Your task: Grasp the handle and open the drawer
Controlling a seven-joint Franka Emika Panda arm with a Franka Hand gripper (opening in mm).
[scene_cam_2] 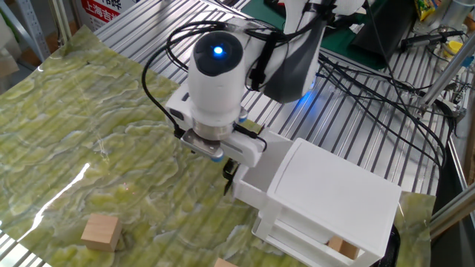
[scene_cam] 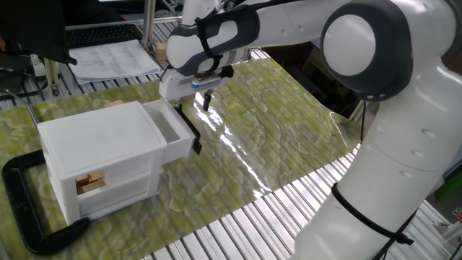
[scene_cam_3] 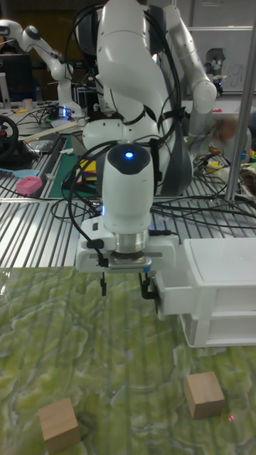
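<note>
One fixed view: the drawer (scene_cam: 170, 132) is partly drawn out, the handle (scene_cam: 190, 130) seemingly hooked by the claw (scene_cam: 193, 114) (contact obscured); further outward pulling is judged needed.

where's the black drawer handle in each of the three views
One fixed view: the handle is left of centre, on the pulled-out drawer front.
The other fixed view: mostly hidden, below the gripper.
Tall fixed view: right of centre, at the drawer's left end.
Shared landmark: the white cabinet.
</note>
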